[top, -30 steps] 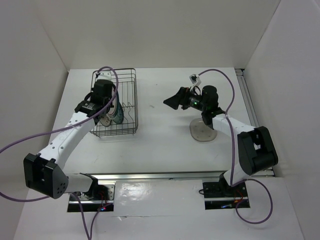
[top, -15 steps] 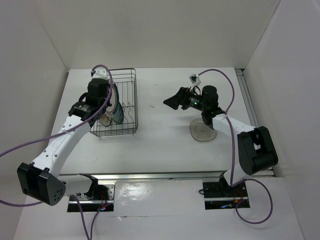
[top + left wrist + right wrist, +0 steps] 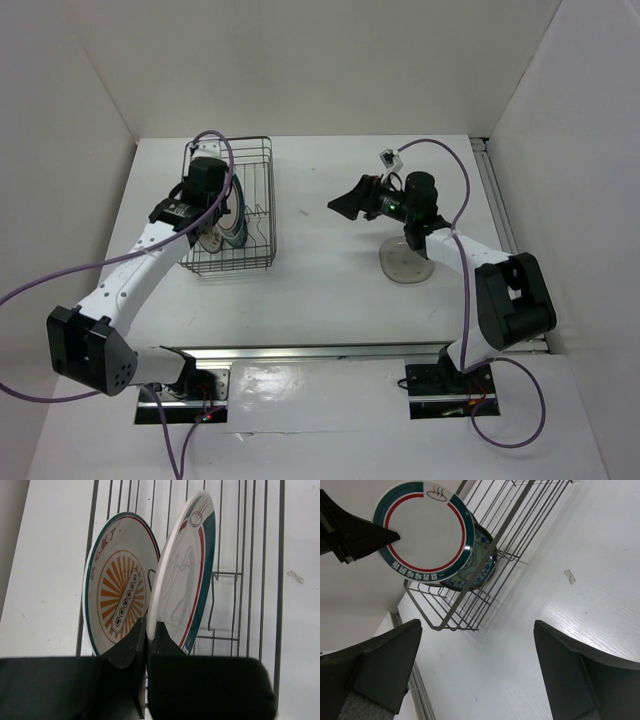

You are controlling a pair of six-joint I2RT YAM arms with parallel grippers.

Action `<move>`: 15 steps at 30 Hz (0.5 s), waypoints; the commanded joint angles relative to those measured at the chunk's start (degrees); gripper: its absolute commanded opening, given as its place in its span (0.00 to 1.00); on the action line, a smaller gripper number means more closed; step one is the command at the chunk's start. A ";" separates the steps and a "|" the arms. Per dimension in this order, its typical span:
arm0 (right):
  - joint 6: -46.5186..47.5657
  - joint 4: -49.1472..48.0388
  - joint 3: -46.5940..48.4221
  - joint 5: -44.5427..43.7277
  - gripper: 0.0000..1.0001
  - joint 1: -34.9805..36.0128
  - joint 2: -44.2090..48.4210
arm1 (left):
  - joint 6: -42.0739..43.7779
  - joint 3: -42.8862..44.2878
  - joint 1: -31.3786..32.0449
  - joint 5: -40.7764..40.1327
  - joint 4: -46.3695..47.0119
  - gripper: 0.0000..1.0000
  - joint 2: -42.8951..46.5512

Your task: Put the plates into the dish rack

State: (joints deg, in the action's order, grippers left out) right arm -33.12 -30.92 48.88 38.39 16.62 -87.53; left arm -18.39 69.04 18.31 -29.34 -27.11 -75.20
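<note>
1. My left jaws [image 3: 150,626] pinch the near rim of the teal-rimmed plate [image 3: 184,570], the two fingers almost pressed together on it. The plate stands on edge and tilted, straight ahead of the fingertips, over the wires of the dish rack [image 3: 281,580].
2. Just to the left of those jaws in the wrist view, the sunburst plate [image 3: 119,605] stands on edge in the rack with its orange-rayed face toward my camera. The two plates draw close together near the fingertips, and I cannot tell whether they touch.
3. I also cannot tell whether the pinched plate's far edge rests on the rack's floor wires.
4. In the right wrist view, a blue-patterned plate [image 3: 482,562] shows behind the pinched one, on the side away from the right jaws. It sits inside the rack's wire wall.
5. My right jaws [image 3: 350,203] are spread wide and carry nothing. They hang over the bare desk [image 3: 320,280], pointing toward the rack and well apart from it.
6. The clear plate [image 3: 405,268] lies flat on the desk behind the right jaws, under that arm's forearm.
</note>
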 commanded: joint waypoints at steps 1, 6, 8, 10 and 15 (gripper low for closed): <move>0.43 -3.89 -0.89 1.25 1.00 -0.36 2.18 | -1.29 3.21 0.15 -1.41 2.42 0.00 -1.35; 0.43 -3.89 -1.42 1.25 1.00 -0.36 2.18 | -1.29 3.21 0.15 -0.36 2.42 0.20 -1.97; 0.43 -3.28 -1.42 0.72 1.00 -0.36 2.18 | -1.29 3.21 0.15 0.42 2.42 0.45 -1.97; 1.74 -0.57 -0.81 -1.72 1.00 -0.89 2.79 | -1.29 3.21 0.15 0.43 2.42 0.64 -1.45; 5.87 7.79 0.25 -10.78 1.00 -1.94 6.66 | -1.29 2.68 0.15 2.62 3.56 0.70 0.48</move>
State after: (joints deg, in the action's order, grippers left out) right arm -30.50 -26.87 47.92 33.50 15.90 -85.10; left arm -19.55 69.56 18.46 -27.90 -26.09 -77.19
